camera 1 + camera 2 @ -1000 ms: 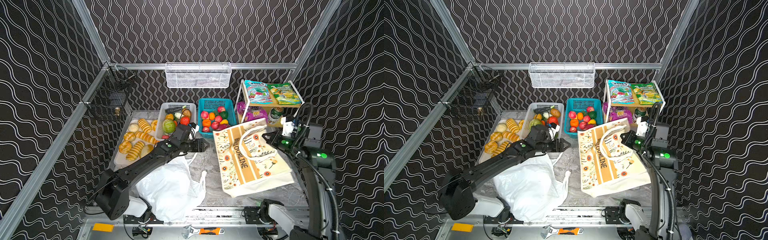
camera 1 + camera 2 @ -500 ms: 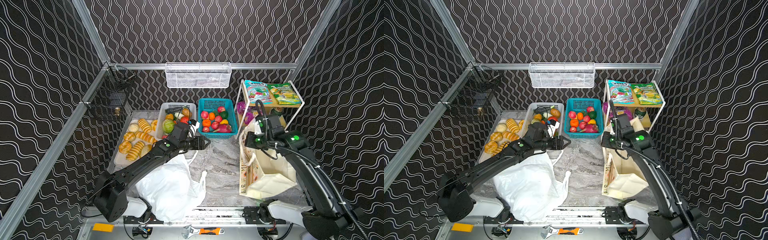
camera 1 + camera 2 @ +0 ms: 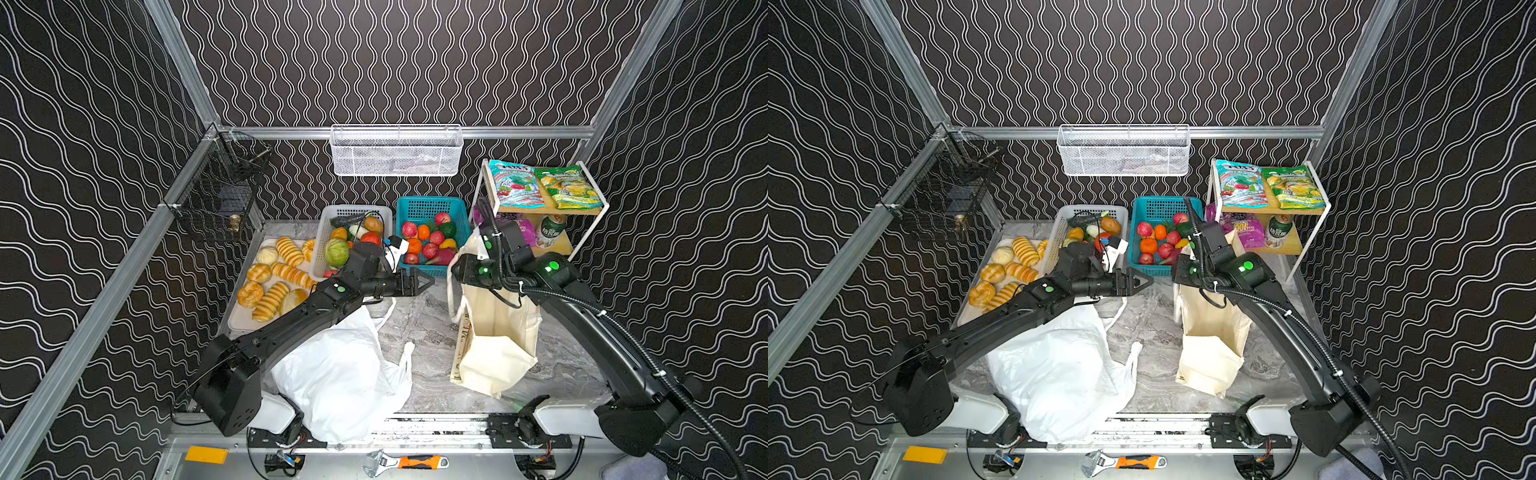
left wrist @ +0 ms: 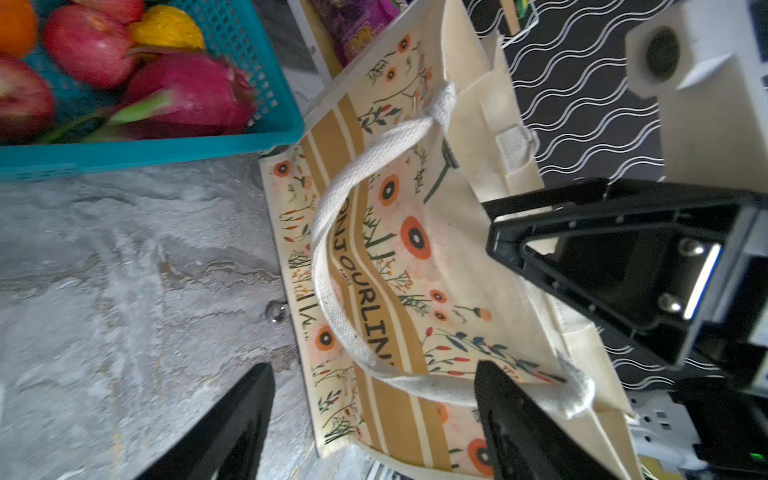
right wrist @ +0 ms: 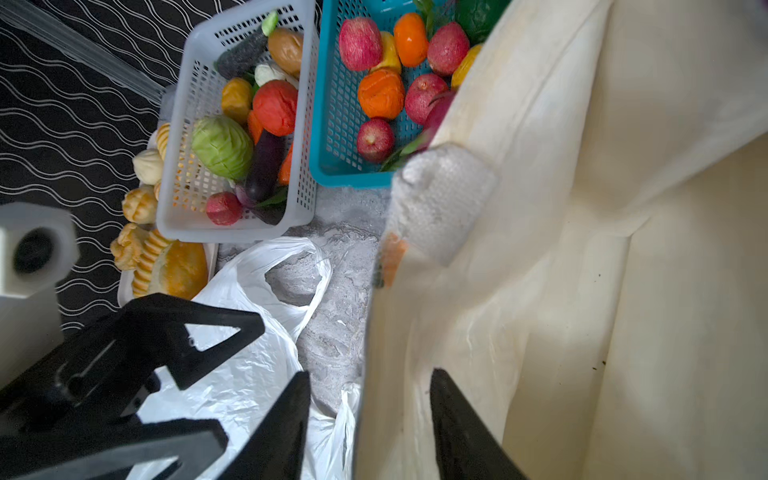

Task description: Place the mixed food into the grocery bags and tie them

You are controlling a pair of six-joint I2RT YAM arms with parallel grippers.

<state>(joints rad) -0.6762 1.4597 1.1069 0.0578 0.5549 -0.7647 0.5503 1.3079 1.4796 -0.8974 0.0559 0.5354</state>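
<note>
Moved: tote (image 3: pixel 494 357), flat before, stands upright.
Plastic bag (image 3: pixel 336 374): crumpled, left of tote.
Right gripper (image 5: pixel 370 374): half open astride tote rim.
Left gripper (image 3: pixel 428 282): wide, empty, beside tote.
Food (image 3: pixel 336 251): baskets (image 3: pixel 428 205) and shelf (image 3: pixel 559 248) behind tote.

Walls (image 3: pixel 395 62) on 3 sides: black w/ white wavy lines. Aluminium rails (image 3: pixel 519 132) at corners & mid-height. White mesh basket (image 3: pixel 396 151) hangs centre of far rail; black wire basket (image 3: pixel 216 199) on left rail. Grey marble-look tabletop (image 3: pixel 424 328). Far right: white-framed 2-tier rack (image 3: pixel 559 248), wooden shelves. Light even.
</note>
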